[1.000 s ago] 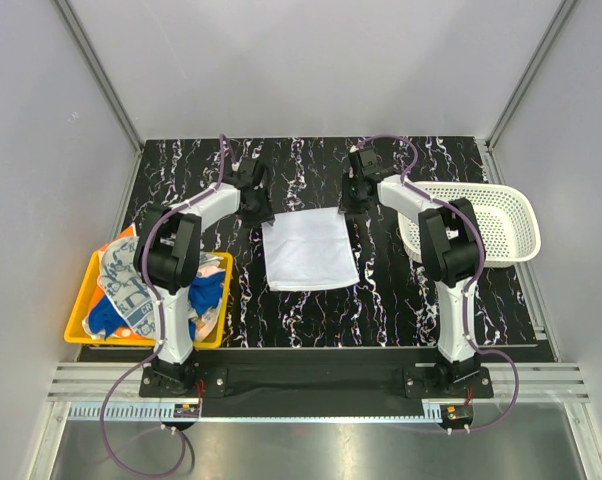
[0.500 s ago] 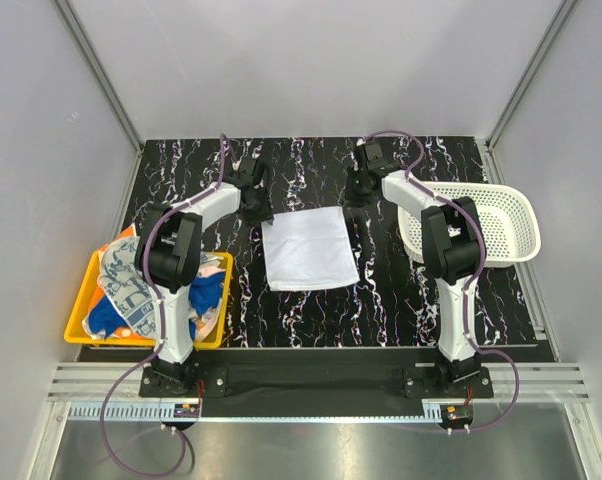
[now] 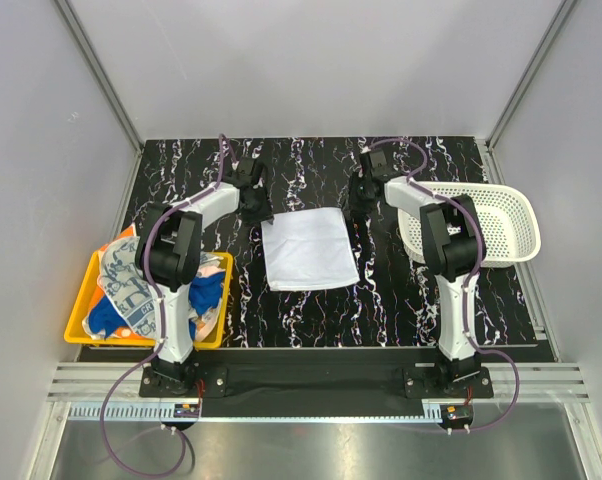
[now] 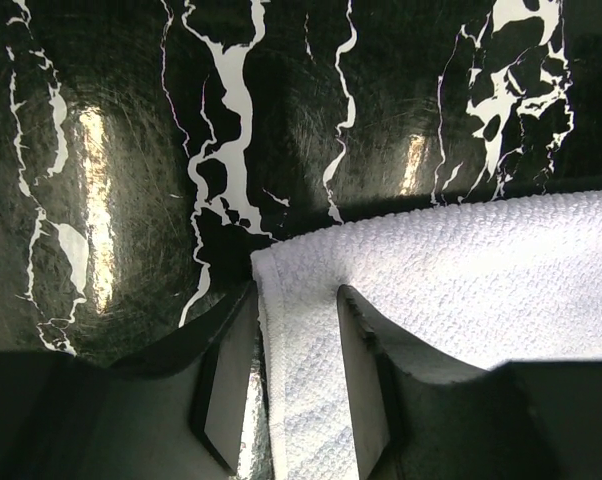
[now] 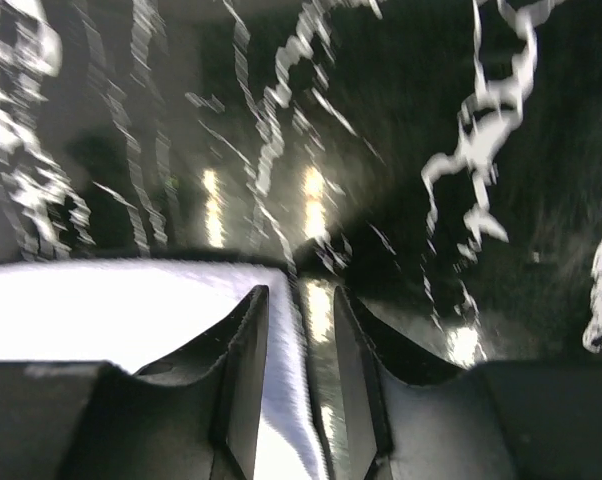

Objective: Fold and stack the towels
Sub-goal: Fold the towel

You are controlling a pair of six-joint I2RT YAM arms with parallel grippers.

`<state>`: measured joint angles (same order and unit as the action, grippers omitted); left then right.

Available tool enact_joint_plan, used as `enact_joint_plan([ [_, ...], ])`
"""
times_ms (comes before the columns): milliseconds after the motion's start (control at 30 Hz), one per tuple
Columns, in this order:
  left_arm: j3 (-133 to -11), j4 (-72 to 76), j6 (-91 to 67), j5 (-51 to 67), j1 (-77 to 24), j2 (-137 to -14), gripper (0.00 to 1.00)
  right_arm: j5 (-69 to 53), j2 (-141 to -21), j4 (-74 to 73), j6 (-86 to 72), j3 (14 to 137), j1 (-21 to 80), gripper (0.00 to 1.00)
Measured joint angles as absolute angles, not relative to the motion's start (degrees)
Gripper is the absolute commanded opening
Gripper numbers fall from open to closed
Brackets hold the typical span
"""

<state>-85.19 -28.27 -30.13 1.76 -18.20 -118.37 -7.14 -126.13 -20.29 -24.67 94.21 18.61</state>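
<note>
Though nearly square, the white towel (image 3: 309,250) lies flat, turned slightly counterclockwise.

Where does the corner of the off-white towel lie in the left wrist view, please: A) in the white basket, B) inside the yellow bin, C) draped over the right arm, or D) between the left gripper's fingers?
D: the corner of the off-white towel lies flat on the black marbled table, with its edge running between the two fingers of the left gripper.
</note>
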Motion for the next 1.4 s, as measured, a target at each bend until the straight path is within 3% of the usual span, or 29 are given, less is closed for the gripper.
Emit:
enact_joint_plan([
  [767, -91.5, -30.9, -30.5, 1.2, -17.9, -122.6, 0.45, -2.9, -114.5, -14.4, -23.9, 82.1, 20.1, 0.46],
  [1400, -95.7, -32.9, -29.5, 1.1, -18.2, -125.1, 0.48, 1.4, -122.1, -19.4, -17.3, 89.2, 23.3, 0.49],
])
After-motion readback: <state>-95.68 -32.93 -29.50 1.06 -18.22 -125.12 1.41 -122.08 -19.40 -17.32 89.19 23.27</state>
